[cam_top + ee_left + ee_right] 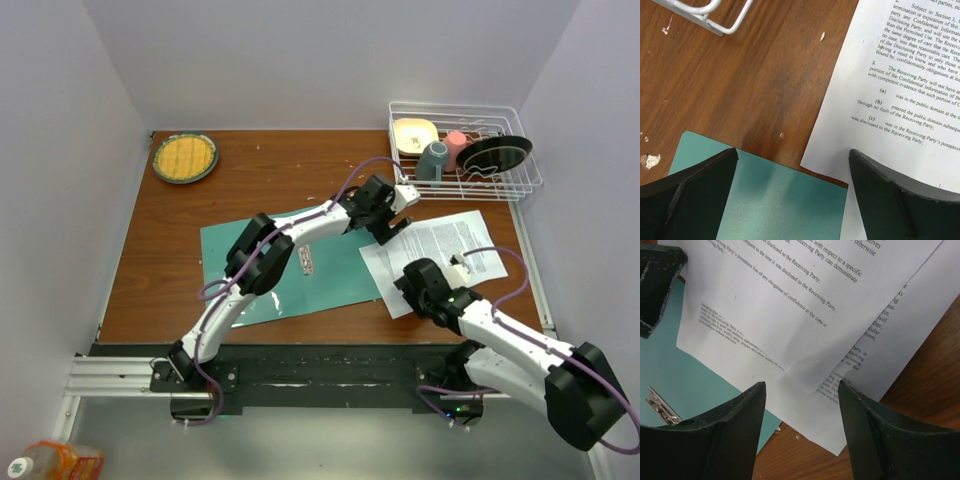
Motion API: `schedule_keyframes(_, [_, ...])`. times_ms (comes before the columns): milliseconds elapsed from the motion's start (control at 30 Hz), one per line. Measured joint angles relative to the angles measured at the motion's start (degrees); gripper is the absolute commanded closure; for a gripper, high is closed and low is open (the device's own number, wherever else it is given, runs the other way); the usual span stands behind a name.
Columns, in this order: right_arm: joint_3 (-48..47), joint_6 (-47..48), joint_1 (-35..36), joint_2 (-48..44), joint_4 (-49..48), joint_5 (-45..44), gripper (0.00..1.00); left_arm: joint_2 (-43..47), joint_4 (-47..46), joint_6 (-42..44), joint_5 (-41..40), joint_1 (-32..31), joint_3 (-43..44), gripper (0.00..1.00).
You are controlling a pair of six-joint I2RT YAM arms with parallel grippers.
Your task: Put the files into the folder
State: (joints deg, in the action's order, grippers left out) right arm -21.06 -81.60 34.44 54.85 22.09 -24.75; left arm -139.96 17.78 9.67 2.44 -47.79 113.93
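- This is a robot test cell in a lab: plain white walls (60, 150) box in a single brown wooden surface (280, 170) on three sides.
- A left arm (265, 255) and a right arm (500, 340), white and black, stand on a metal rail (110, 375) at the near edge, with purple cables (350, 180) looping along them.
- The surface holds a mixed set of props: a wire rack (525, 185) of cups and plates, a round dish (185, 157), and printed sheets (440, 250) beside a teal folder (330, 275).
- A bottle (60, 462) lies outside the box, at the lower left.
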Motion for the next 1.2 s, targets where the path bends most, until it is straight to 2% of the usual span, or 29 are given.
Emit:
schedule_keyframes(400, [0.63,0.72,-2.12,1.92,-5.62,0.0,0.4,2.45,-0.26,0.48,-1.29,0.02,-3.85,0.01])
schedule_keyframes(733, [0.52,3.78,-2.56,-3.17,-4.66,-3.08,0.41,3.82,0.81,1.05,-2.08,0.0,-5.49,0.01])
schedule_keyframes(967, [-0.79,5.33,-2.64,-0.63,-4.68,-3.93,0.45,4.31,1.01,1.05,-2.4,-0.13,-6.05,0.01])
schedule_keyframes(1200, [0.72,4.46,-2.64,-1.2,-3.69,-1.14,0.48,4.76,1.16,1.95,-3.3,-0.31,-6.64,0.0])
